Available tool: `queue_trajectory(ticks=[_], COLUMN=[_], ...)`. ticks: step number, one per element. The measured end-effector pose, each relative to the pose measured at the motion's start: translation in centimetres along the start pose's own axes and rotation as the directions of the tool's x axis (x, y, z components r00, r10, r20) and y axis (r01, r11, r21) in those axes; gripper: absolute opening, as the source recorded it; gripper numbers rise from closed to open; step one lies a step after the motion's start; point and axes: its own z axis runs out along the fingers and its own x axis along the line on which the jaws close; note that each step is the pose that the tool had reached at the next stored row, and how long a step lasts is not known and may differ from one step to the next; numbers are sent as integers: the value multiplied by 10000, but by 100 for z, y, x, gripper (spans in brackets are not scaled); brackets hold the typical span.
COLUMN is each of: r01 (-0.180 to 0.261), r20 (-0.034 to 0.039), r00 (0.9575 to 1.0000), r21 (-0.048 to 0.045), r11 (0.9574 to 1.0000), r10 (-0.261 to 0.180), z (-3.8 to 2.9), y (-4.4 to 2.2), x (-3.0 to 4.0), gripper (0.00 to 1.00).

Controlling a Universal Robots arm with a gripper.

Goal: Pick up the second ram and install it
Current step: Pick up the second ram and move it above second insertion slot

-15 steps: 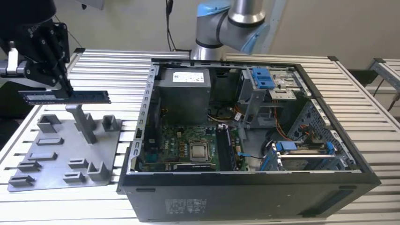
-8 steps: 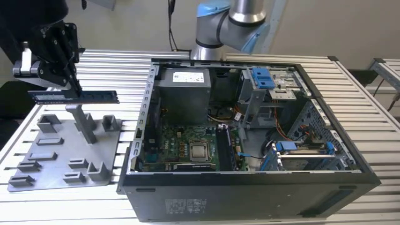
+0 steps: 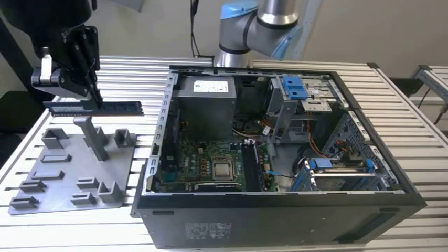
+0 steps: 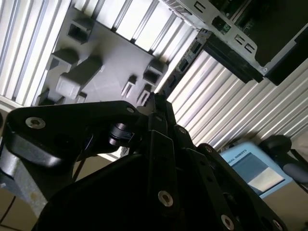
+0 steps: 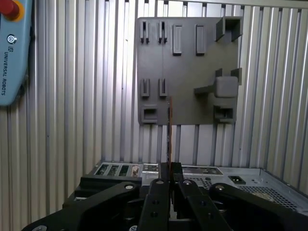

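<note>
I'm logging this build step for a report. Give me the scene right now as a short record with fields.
gripper: shut on the second ram
second ram: held lengthwise level, above the grey tray; edge-on in the first wrist view
grey tray: on the slatted table, at the exterior view's left of the computer case
computer case: open, motherboard showing
install: not yet done, ram outside the case

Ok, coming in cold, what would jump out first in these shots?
First, the gripper at the exterior view's left, holding the ram level in the air above the grey tray. Next, the big open PC case beside the tray, toward that view's right, with its motherboard exposed.
</note>
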Motion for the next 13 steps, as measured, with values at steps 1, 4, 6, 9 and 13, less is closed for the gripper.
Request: queue_trajectory(ticks=[1,4,6,9,13], r01=[0,0,0,0,0], r20=[-1,-1,-1,-1,-2], r00=[10000,10000,10000,10000,10000], r21=[-1,0,0,0,0], r11=[10000,10000,10000,10000,10000], r10=[0,0,0,0,0], z=[0,-2,-2,-3,-3], y=[-21,-90,-133,-197,-239], x=[0,1,2,3,3], gripper=[14,14,14,14,14])
